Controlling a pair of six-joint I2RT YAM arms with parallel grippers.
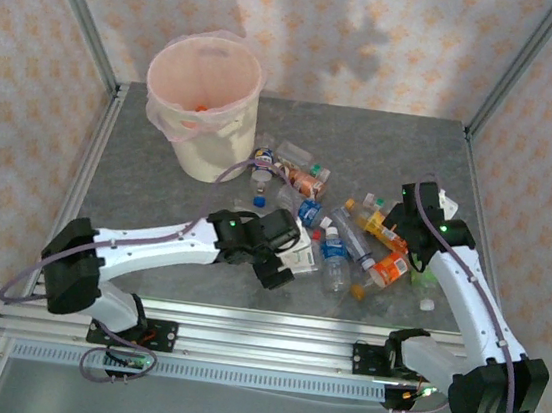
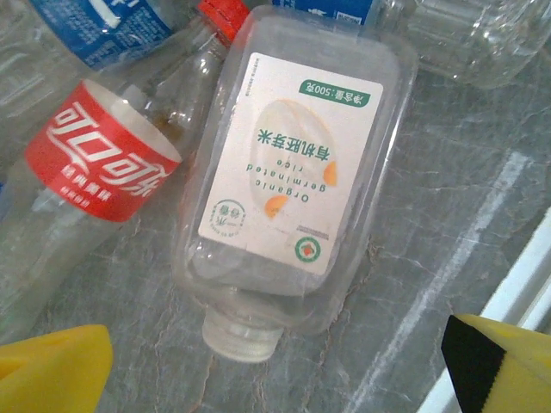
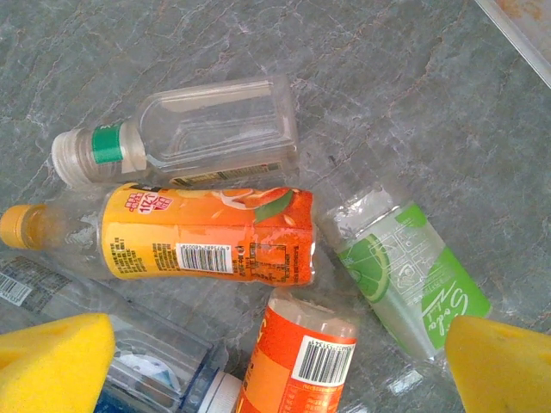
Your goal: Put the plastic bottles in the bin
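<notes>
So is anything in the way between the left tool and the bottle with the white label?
Nothing visible. The open left tool hangs right over the white-label bottle. A red-label bottle lies close along one side and might crowd a finger.

one cream bin [image 1: 212, 153], about a dozen plastic bottles [image 1: 333, 259] heaped on one table [image 1: 158, 182], exact count unclear, two robot arms, left arm [image 1: 150, 244], right arm [image 1: 477, 292]
</notes>
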